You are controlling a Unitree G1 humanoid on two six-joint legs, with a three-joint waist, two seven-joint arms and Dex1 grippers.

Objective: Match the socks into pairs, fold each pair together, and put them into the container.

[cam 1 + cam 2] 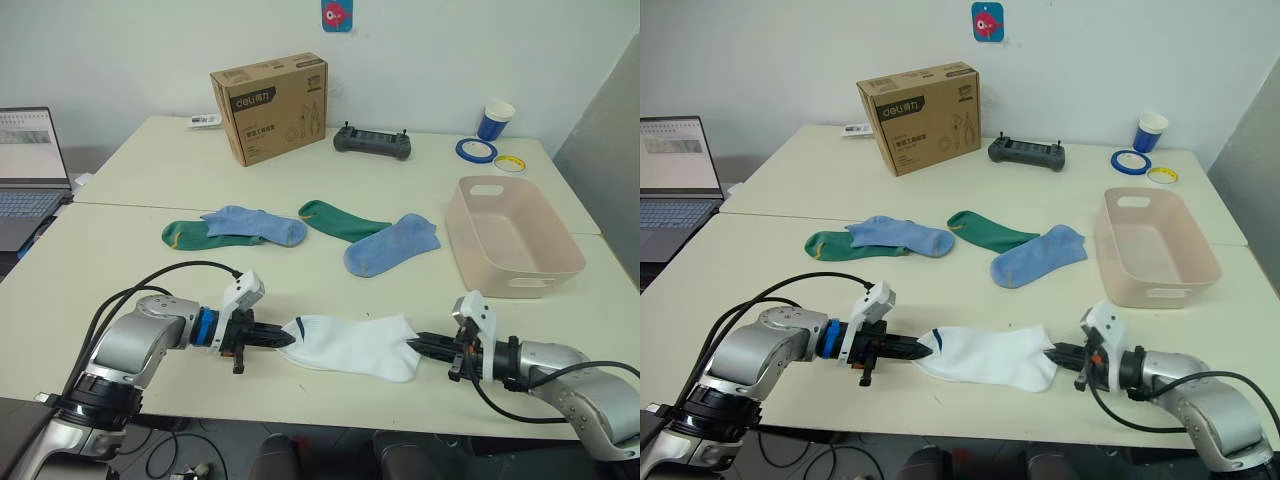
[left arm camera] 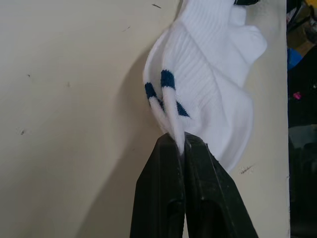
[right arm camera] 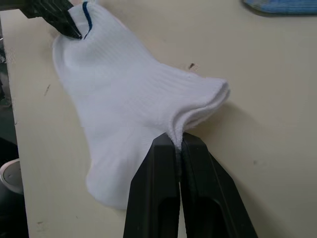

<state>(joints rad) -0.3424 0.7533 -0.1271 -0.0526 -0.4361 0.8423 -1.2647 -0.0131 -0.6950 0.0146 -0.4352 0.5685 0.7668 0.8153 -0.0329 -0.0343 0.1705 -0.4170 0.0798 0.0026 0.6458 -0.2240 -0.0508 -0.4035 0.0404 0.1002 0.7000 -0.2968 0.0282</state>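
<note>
Nearest me, along the front edge of the table (image 1: 80,270), the white socks (image 1: 352,345) lie stacked as one flat bundle, long axis running straight across from my left to my right. My left gripper (image 1: 281,338) has its jaws pinched tight on the blue-striped end, and my right gripper (image 1: 420,346) has its jaws closed just as tight on the opposite edge, so the pair is strung between my two arms, each end equally in hand. I judge the fold turns on that axis: one end has to travel along it toward the other.

Farther out, mid-table, the other four lie loose: a dark green sock (image 1: 200,236) partly under a light blue sock (image 1: 255,224) on my left, then a second green sock (image 1: 342,221) touching a second blue sock (image 1: 391,245).

The pink container (image 1: 512,240) sits beyond my right arm, so that arm is the nearer one for the drop. A cardboard box (image 1: 270,107) stands at the far side.
</note>
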